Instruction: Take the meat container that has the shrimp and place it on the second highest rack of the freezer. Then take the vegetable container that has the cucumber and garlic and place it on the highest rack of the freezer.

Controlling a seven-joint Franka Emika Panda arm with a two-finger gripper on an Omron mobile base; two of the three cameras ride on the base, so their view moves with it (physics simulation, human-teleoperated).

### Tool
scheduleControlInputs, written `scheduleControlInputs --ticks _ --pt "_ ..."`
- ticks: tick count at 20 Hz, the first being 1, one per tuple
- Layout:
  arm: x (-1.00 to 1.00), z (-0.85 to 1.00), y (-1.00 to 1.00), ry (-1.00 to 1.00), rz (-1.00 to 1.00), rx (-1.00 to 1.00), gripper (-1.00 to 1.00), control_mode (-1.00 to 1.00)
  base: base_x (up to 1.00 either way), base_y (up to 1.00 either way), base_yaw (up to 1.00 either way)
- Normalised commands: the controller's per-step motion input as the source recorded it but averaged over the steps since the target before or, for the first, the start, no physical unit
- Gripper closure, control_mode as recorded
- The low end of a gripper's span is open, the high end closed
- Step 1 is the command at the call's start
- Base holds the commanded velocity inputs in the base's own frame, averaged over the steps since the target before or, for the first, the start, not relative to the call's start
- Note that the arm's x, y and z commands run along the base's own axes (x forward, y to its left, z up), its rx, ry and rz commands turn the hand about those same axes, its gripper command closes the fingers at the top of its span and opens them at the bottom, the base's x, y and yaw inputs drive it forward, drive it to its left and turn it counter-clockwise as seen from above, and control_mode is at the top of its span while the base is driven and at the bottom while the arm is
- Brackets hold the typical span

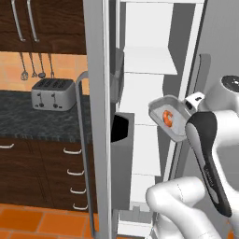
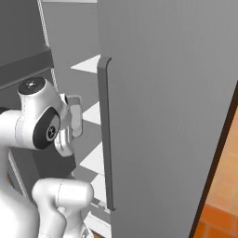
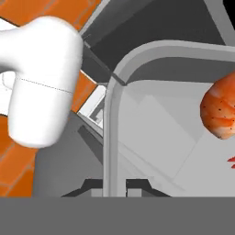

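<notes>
The meat container (image 1: 164, 108) is a grey tray with the orange-red shrimp (image 1: 167, 117) inside. It hangs tilted in front of the open freezer (image 1: 148, 46), at the right side of the opening and below a white shelf (image 1: 149, 61). My gripper (image 1: 190, 103) is shut on the tray's rim. In the hand view the rim (image 3: 110, 119) runs between my fingertips (image 3: 91, 185), with the shrimp (image 3: 220, 110) at the right. From the right, my gripper (image 2: 74, 117) sits beside the white shelves (image 2: 93, 114). The vegetable container with the cucumber and garlic is out of view.
The left freezer door (image 1: 99, 116) stands open with a dark bin (image 1: 122, 129) and a long handle (image 1: 80, 140). The other grey door (image 2: 162, 116) stands close on my right. A toaster (image 1: 52, 93) sits on the dark counter (image 1: 28, 122) to the left.
</notes>
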Motion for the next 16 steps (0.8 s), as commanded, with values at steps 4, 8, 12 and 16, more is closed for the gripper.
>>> scheduleControlInputs --ticks 4,8,12,16 --pt "0.66 0.00 0.04 0.00 -0.26 0.00 1.00 -1.00 0.00 0.00 0.00" --pt "0.89 -0.01 0.06 0.00 -0.19 0.01 1.00 -1.00 0.00 0.00 0.00" --pt "0.99 -0.11 0.03 0.02 -0.12 0.05 1.00 -1.00 0.00 0.00 0.00" --pt "0.99 -0.41 0.01 0.10 -0.08 0.07 1.00 -1.00 0.00 0.00 0.00"
